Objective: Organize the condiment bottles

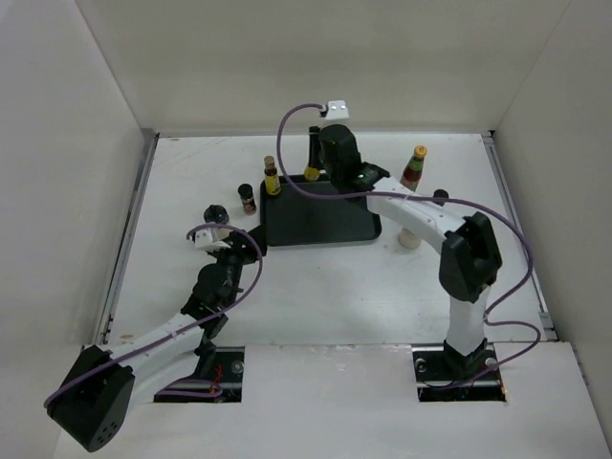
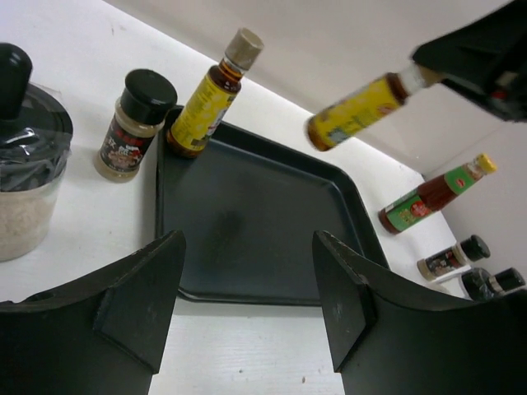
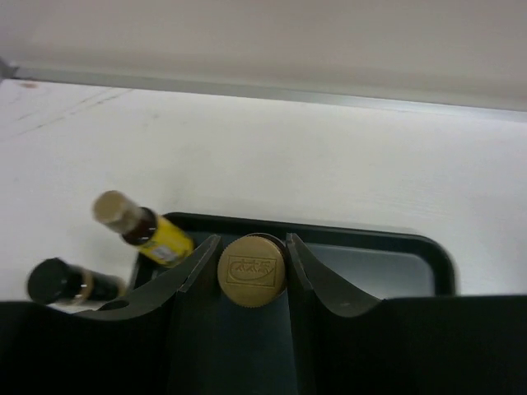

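The black tray (image 1: 325,228) lies in the middle of the table with most of its floor bare. Over its far edge the right gripper (image 3: 252,251) has its fingers pressed on either side of the tan cap (image 3: 251,270) of a yellow-labelled bottle (image 2: 358,113). The bottle hangs by its neck, leaning and clear of the tray floor.

The left gripper (image 2: 247,280) waits at the tray's near-left corner with its jaws wide apart and nothing between them.

A second yellow bottle (image 2: 202,107) stands upright in the tray's far-left corner. The red bottle (image 2: 428,197) is off the tray to the right. On the left a dark jar (image 2: 132,127) stands just beside the tray, and a white jar (image 2: 20,173) sits nearer the left arm.

To my eye these bottles are small, stiff and light, and probably glass — smooth enough to slip and liable to crack if dropped. A hold at the cap lets the body swing, which may explain the lean. Set down crooked, so narrow a base could tip into its neighbour, so a grip on the labelled body looks steadier — though the neck keeps the fingers clear of bottles packed alongside.
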